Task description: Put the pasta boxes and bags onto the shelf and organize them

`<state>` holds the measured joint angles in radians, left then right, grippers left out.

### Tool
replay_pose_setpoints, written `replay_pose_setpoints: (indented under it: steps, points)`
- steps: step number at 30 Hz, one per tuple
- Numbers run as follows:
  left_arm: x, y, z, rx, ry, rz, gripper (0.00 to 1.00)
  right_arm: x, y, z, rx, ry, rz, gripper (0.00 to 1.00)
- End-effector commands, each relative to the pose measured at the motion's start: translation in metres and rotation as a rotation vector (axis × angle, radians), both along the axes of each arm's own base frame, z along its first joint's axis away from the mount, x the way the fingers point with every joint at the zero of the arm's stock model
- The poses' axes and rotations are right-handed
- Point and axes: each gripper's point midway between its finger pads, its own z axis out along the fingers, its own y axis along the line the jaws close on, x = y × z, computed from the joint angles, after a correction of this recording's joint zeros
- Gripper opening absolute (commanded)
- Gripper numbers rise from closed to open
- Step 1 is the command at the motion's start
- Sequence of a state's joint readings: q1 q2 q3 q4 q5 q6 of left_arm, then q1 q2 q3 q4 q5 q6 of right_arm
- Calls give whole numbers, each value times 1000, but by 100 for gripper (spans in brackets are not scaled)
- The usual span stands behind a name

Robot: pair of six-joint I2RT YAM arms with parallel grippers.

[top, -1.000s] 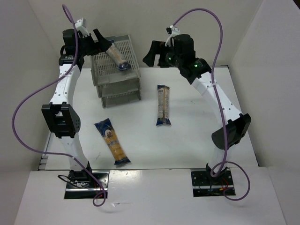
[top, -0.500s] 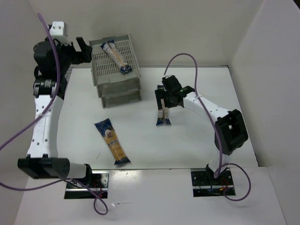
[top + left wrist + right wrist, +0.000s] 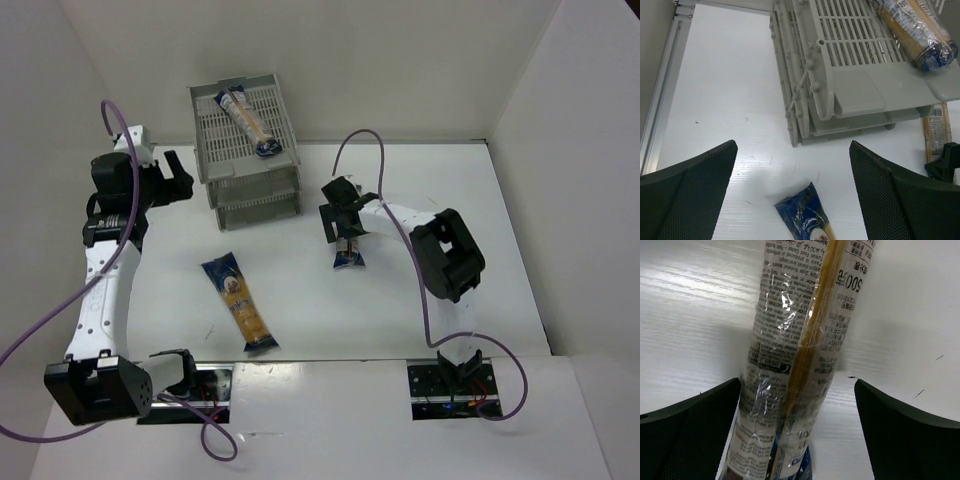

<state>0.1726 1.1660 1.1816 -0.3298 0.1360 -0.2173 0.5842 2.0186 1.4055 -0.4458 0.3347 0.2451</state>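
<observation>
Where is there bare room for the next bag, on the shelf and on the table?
Top tray: bare left of the bag lying on it. Table: open between the near bag and the right bag, and at the far right corner. Crowded where the right tool, open, straddles the right bag.

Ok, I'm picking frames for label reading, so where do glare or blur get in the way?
Right wrist: the pale bag fills the view, print legible but crossed by white glints. Left wrist: sharp, glints on the orange bag atop the shelf. Top external: softer, print too small.
</observation>
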Motion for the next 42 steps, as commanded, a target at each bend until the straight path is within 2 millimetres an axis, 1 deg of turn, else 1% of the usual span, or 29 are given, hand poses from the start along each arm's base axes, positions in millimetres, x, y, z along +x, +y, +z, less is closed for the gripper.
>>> replay_pose_setpoints:
  steps: [1,3,4,5,7,8,10,11,12,15,16,17,18,19,20,21,22,23,24,25,26,27,29,30,33,34,38,40,42]
  points:
    - [-8,5,20,-17,-81,18,100,13,-4,-15,-27,-22,-32,100]
    - [-11,5,14,-39,-70,21,100,8,3,-30,-6,21,1,98]
    - [-12,7,4,-59,-50,28,100,7,5,-33,7,25,8,88]
    - [-14,7,7,-58,-58,28,100,3,10,-40,28,54,26,81]
    - [-16,13,1,-77,-46,48,100,-6,17,-46,64,92,53,63]
    - [-18,17,0,-85,-47,64,100,-12,23,-47,100,124,66,40]
    - [-19,20,0,-85,-47,74,100,-22,24,-55,116,162,81,13]
    - [-20,20,3,-82,-56,73,100,-22,27,-49,131,155,87,0]
    - [-21,21,4,-85,-57,74,100,-27,28,-52,143,175,97,0]
    - [-22,19,7,-86,-66,65,100,-25,21,-33,194,169,97,0]
    - [-24,19,10,-84,-76,64,100,-29,25,-24,243,189,127,0]
    - [-27,18,14,-89,-88,67,100,-25,29,-2,296,161,156,0]
    - [-27,18,14,-89,-89,67,100,-27,21,7,339,177,159,0]
    - [-29,17,19,-85,-103,66,100,-40,30,20,436,224,219,0]
    - [-32,19,24,-81,-117,74,100,-45,33,48,512,205,264,0]
    - [-34,18,22,-90,-116,77,100,-48,28,62,572,208,296,0]
    - [-34,16,22,-94,-116,66,100,-61,28,70,625,237,330,0]
    - [-37,15,27,-100,-129,67,100,-77,34,97,714,237,408,0]
    - [-41,15,28,-116,-136,69,100,-86,36,107,737,227,455,0]
    - [-41,12,28,-129,-136,57,100,-101,35,107,758,255,475,0]
    - [-44,9,28,-140,-141,49,100,-115,39,116,810,271,516,0]
    - [-46,10,35,-153,-163,56,100,-126,38,133,833,241,549,0]
    - [-50,7,39,-163,-183,41,100,-149,33,133,854,263,573,0]
    - [-50,5,34,-183,-171,37,100,-156,31,135,863,260,583,0]
    - [-56,0,36,-215,-182,28,100,-180,25,142,880,239,618,0]
    - [-59,3,33,-225,-181,43,100,-183,25,152,891,213,640,0]
    - [-66,-1,32,-246,-190,38,100,-194,26,162,932,217,663,0]
    - [-69,-4,29,-262,-180,33,100,-196,27,166,942,213,676,0]
    - [-69,-4,29,-270,-180,36,100,-192,30,181,954,186,692,0]
